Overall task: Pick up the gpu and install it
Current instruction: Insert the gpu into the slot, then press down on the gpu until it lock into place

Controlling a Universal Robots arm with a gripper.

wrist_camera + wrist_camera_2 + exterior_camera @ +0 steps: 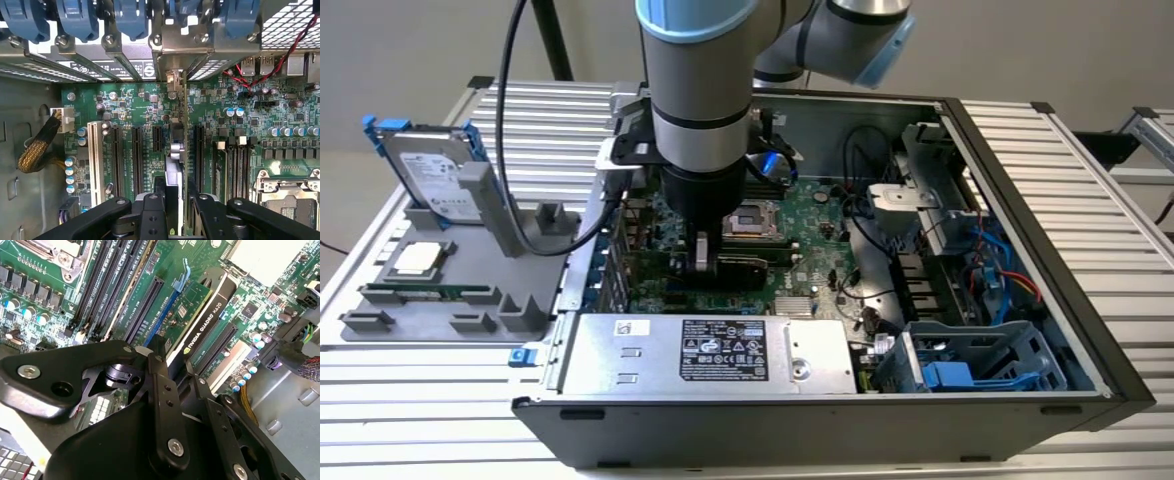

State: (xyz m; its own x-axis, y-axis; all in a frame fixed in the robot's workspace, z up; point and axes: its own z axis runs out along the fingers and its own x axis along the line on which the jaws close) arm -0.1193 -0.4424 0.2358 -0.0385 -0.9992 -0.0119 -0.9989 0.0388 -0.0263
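One gpu [207,315], one hard drive [438,172], one computer case [1014,300], one arm [700,110].

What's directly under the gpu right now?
The gpu, held edge-down by the gripper, stands over a slot on the green motherboard. Its lower edge hides the contacts, so full seating cannot be seen.

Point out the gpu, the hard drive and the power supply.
gpu [202,327]: second wrist view, on its black cooler face.
hard drive [434,170]: exterior view, on its silver labelled face.
power supply [640,355]: exterior view, on its bare metal top.
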